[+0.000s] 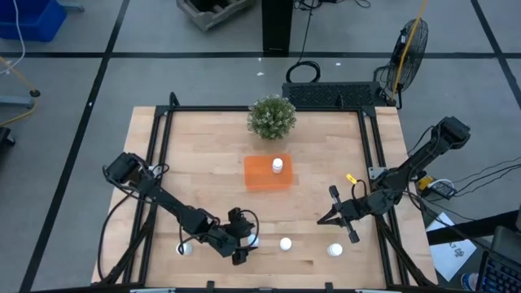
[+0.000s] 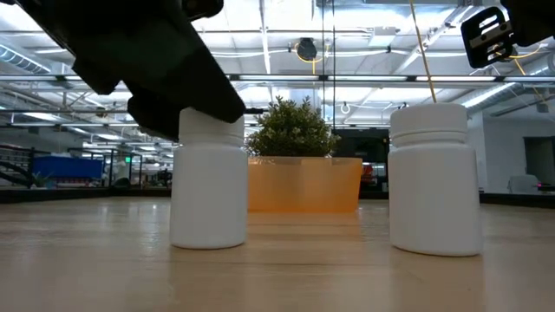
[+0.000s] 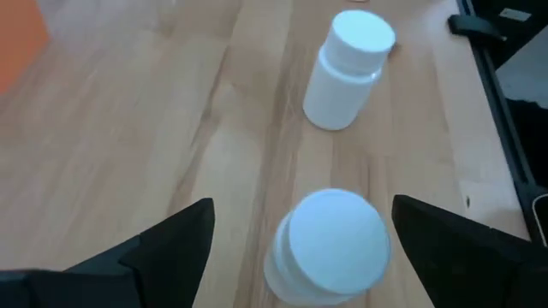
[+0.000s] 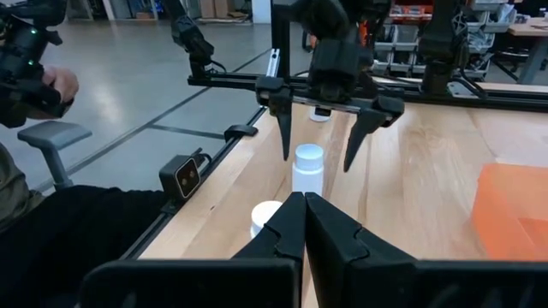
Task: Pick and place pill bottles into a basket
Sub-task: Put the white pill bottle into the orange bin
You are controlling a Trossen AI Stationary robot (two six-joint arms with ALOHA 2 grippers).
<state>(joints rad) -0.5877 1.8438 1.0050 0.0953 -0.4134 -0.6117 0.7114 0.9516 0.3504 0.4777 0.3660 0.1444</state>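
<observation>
Five white pill bottles show. One stands in the orange basket point(image 1: 262, 175) as a pill bottle point(image 1: 278, 165). The others stand near the table's front edge: point(image 1: 186, 248), point(image 1: 252, 240), point(image 1: 286, 243), point(image 1: 334, 250). My left gripper point(image 3: 301, 204) is open and low over the front of the table. Its fingers stand on either side of an upright pill bottle point(image 3: 330, 248) with a gap on each side. The right wrist view shows the same left gripper point(image 4: 317, 162) around that bottle point(image 4: 308, 175). My right gripper point(image 1: 321, 220) waits shut above the table's right half, holding nothing.
A bushy green potted plant point(image 1: 272, 117) stands behind the basket at the far edge. A further pill bottle point(image 3: 347, 73) stands upright just past my left gripper. Black frame rails point(image 1: 370, 146) run along the table's sides. A person sits beyond the table's edge in the right wrist view.
</observation>
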